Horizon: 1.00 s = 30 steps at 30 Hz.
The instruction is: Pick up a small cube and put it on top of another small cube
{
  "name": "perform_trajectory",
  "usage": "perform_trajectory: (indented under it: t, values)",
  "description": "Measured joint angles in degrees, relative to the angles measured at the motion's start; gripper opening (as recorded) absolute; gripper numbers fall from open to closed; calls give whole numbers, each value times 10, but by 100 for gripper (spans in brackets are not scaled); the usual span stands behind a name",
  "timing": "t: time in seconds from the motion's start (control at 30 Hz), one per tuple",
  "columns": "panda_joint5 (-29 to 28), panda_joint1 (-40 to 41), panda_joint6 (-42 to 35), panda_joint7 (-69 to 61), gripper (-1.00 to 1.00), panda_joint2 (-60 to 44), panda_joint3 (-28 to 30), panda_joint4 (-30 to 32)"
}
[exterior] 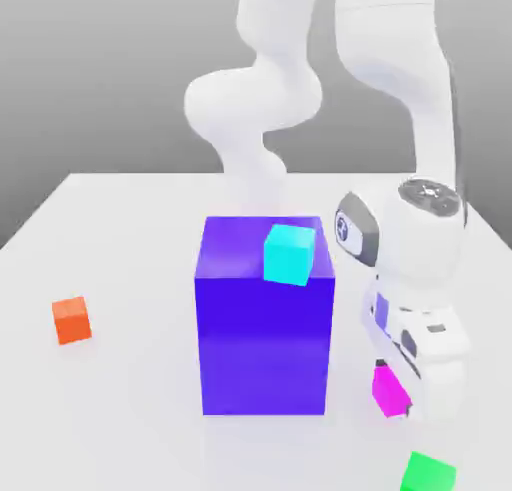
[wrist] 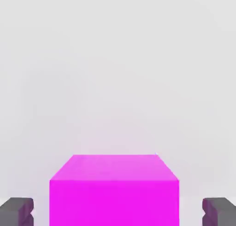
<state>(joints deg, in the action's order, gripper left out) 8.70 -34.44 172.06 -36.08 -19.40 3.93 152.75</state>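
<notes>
While the white arm reached down at the exterior view's right, its gripper (exterior: 392,394) hung low over the table (exterior: 110,239) with the small magenta cube (exterior: 389,390) right at its tip. From the hand camera, that magenta cube (wrist: 114,189) sat between the two dark grey fingertips (wrist: 16,211), and a clear strip of pale table showed on each side of it, so the jaws stood open around the cube and touched neither face. Whether the cube rested on the table or sat slightly above it could not be told.

Just left of the gripper stood the big blue-violet block (exterior: 265,324), much taller than any cube, with a small cyan cube (exterior: 289,253) resting on its top near the right edge. A small green cube (exterior: 430,472) lay on the table near the camera, just nearer than the magenta one and a little to its right. Far off to the left, well apart from everything else, sat a small orange cube (exterior: 71,319).
</notes>
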Motion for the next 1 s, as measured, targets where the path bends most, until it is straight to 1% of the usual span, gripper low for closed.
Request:
perform_trajectory:
  t: [0.1,0.17,0.3,0.47,0.57,1.0]
  values:
    - [0,4,3,0,-100,-5,-4,-1]
    - [-6,-3,-7,3,-100,9,4,1]
    - [-32,-21,-47,23,-100,60,29,11]
    - [-56,-27,-100,45,-100,122,40,22]
    - [-55,-27,-132,84,-100,115,51,-16]
    - [-20,-10,-270,267,-100,38,103,-225]
